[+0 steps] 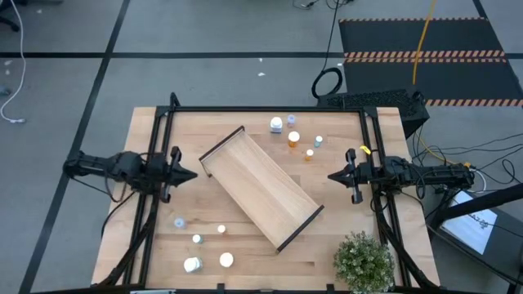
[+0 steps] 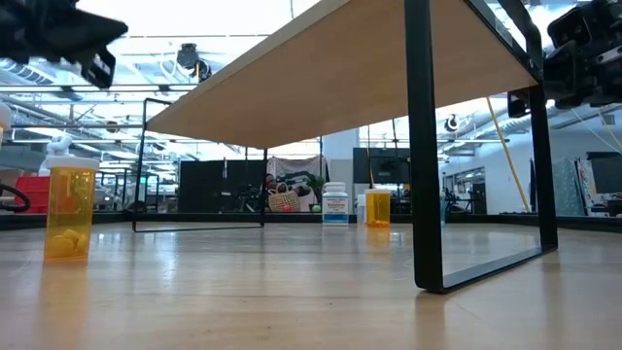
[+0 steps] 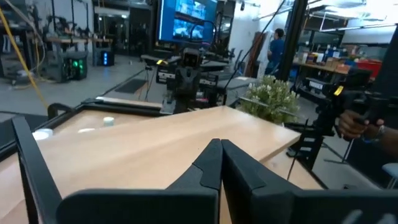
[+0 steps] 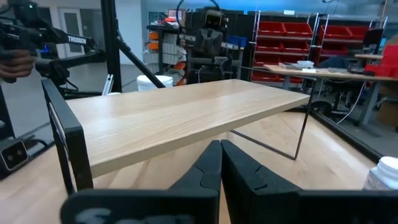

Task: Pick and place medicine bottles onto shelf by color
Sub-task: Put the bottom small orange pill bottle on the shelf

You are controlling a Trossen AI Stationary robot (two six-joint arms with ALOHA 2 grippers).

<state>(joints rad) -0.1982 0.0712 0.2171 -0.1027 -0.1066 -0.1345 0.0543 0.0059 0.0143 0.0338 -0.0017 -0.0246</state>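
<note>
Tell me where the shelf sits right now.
In the high view the shelf lies diagonally across the table's middle, between the two arms, with bottles beyond both long sides.

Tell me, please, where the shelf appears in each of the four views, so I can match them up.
High view: shelf lies diagonally at the table's centre.
Low view: its board spans the top, on dark legs.
Left wrist view: ahead of the shut left gripper.
Right wrist view: ahead of the shut right gripper.
Shared landmark: its dark end wall.
</note>
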